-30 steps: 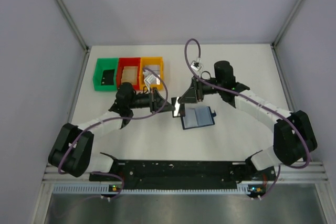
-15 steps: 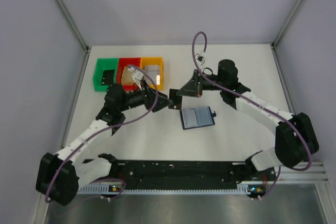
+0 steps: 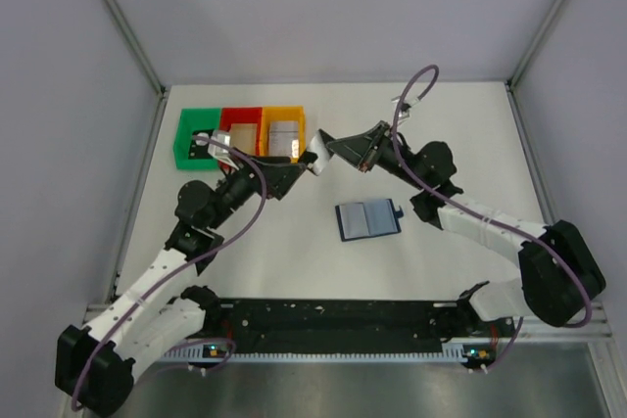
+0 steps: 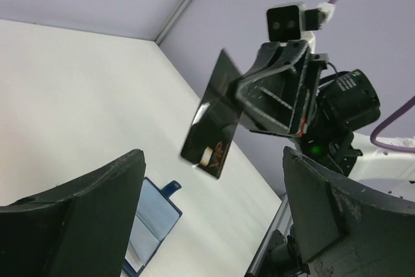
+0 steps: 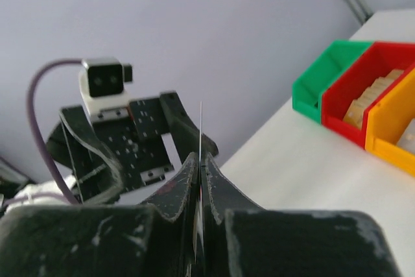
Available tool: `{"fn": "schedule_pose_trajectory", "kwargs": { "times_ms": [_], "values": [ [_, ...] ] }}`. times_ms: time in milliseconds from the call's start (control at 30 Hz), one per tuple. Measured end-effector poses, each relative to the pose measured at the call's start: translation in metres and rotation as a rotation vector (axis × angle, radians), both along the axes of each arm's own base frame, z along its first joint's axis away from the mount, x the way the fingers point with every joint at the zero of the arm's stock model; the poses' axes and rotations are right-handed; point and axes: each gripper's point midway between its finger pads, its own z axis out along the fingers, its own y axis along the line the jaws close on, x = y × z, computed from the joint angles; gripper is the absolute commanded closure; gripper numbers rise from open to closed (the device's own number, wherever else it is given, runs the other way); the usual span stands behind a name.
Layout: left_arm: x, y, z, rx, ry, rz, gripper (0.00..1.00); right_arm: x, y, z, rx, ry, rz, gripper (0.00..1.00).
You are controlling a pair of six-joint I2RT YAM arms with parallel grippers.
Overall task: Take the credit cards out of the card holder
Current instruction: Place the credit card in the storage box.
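Dark and glossy on the face seen from the left wrist, one of the credit cards [image 4: 213, 116] hangs in the air above the table [image 3: 470, 134]. The right gripper [image 3: 331, 147] pinches it at one short end, fingers pressed flat against both faces. The card's long axis slants, and its free end points down toward the left gripper [image 3: 297, 173]. That gripper's fingers stand wide apart, and neither touches the card. The card holder [image 3: 368, 219] lies open and flat on the table, nearer the arm bases. A green bin [image 3: 199, 139], a red bin [image 3: 240, 131] and an orange bin [image 3: 284, 132] stand in a row beyond the left gripper.
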Motion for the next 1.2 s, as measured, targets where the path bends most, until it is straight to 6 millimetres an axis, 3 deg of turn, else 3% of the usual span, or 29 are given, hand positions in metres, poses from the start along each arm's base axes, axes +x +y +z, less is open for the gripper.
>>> {"fn": "schedule_pose_trajectory", "kwargs": {
  "times_ms": [233, 533, 733, 967, 1100, 1200],
  "values": [
    [0.001, -0.001, -0.003, -0.046, 0.039, 0.041, 0.16, 0.009, -0.011, 0.034, 0.134, -0.014, -0.119, 1.0],
    [0.009, -0.017, -0.005, -0.081, 0.071, 0.002, 0.2, 0.012, -0.013, 0.042, 0.187, 0.014, -0.147, 1.0],
    [0.017, -0.02, 0.013, -0.101, 0.047, 0.009, 0.23, 0.009, -0.012, 0.042, 0.189, 0.015, -0.133, 1.0],
    [0.028, -0.02, 0.036, -0.108, 0.007, 0.004, 0.39, 0.003, -0.011, 0.046, 0.195, -0.007, -0.103, 1.0],
    [0.03, -0.022, 0.035, -0.096, 0.011, -0.017, 0.62, 0.001, -0.01, 0.048, 0.196, -0.014, -0.093, 1.0],
    [0.029, -0.025, 0.033, -0.088, 0.014, -0.039, 0.73, 0.0, -0.011, 0.05, 0.201, -0.023, -0.088, 1.0]
  ]
}}
